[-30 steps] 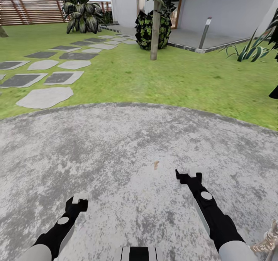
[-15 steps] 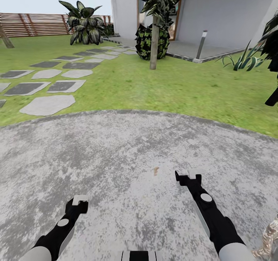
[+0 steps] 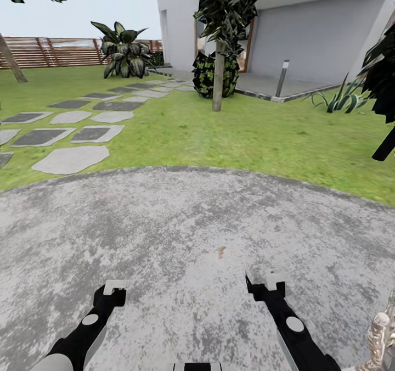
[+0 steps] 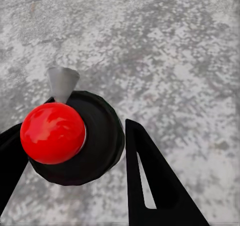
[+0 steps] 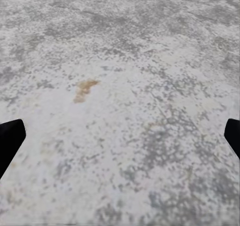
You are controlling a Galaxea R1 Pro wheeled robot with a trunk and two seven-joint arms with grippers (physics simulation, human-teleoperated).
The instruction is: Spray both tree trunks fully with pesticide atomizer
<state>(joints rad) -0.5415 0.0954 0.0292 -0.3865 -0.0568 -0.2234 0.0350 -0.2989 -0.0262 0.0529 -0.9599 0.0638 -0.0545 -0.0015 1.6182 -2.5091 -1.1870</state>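
Note:
In the left wrist view the pesticide atomizer [image 4: 75,141], a round black body with a red ball on top and a grey nozzle, sits between the black fingers [image 4: 150,181] of my left gripper [image 3: 112,293], which is shut on it above the grey pavement. My right gripper [image 3: 265,283] hangs open over bare pavement with nothing between its fingers [image 5: 10,141]. A tree with a straight grey-brown trunk [image 3: 218,74] and a dark crown stands on the lawn ahead. Another leaning trunk [image 3: 12,59] rises at the far left, by the fence.
I stand on a round grey paved patch [image 3: 181,228] bordered by grass [image 3: 263,135]. Stepping stones [image 3: 71,158] lead off to the left. A grey house [image 3: 323,25], a bollard lamp [image 3: 282,78], shrubs [image 3: 125,51], a dark trunk [image 3: 384,147] and a tan woven trunk [image 3: 381,338] lie ahead and right.
The whole view has tilted up, showing more sky and tree crown. Both arms sit lower in the picture, the right more than the left. The atomizer stays in the left gripper.

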